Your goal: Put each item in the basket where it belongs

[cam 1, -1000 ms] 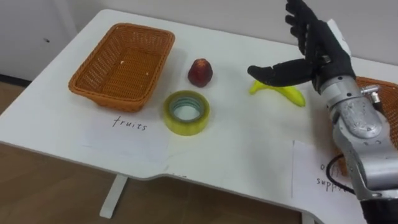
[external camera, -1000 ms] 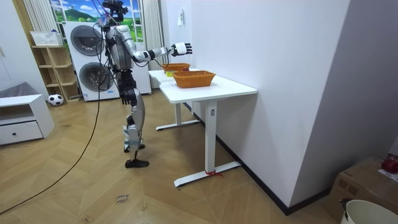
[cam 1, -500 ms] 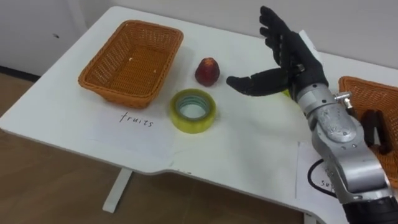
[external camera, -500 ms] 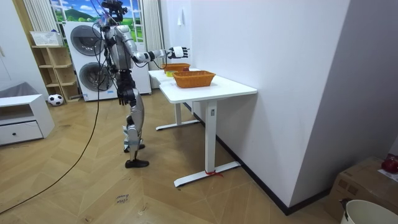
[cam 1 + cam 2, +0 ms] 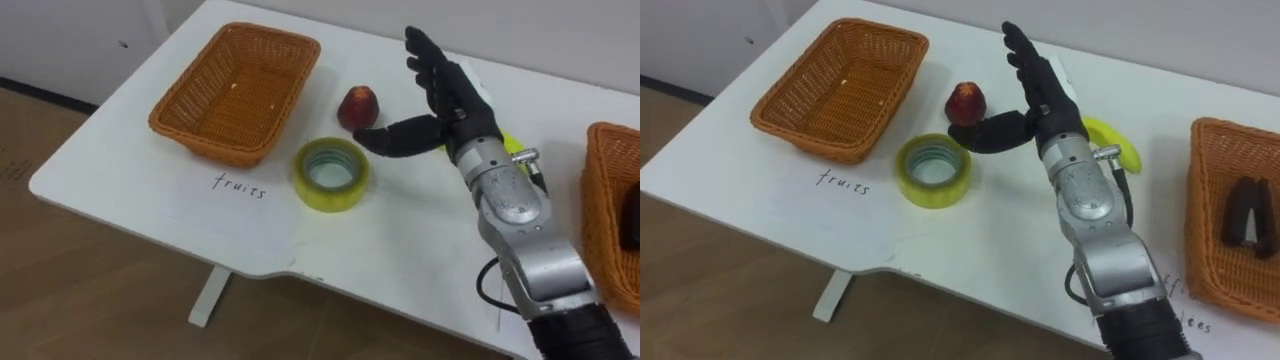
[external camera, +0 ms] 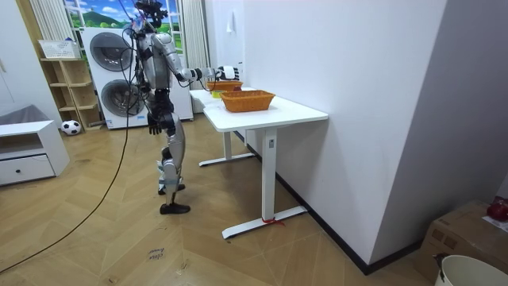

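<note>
The right hand (image 5: pixel 1038 98) and its wrist cover most of the banana (image 5: pixel 1118 150) (one yellow end shows). The right basket (image 5: pixel 605 170) runs off the left eye view's right edge; its dark contents (image 5: pixel 1245 220) are too indistinct to name.

"What does that arm look like up close?"

"The right hand (image 5: pixel 455 100) has black fingers and a black thumb, with a small white tag at its back. Below the wrist the forearm is silver-grey metal in rounded segments, with small screws and a little bracket at the wrist."

"And nearer the elbow?"

"A thin dark cable loops beside the forearm, and then a black section begins. Seen from across the room, the torso is silvery grey, the head is dark, and the legs are grey with dark joints and dark feet. Straps run up from the shoulders, and a dark cable trails over the floor."
</note>
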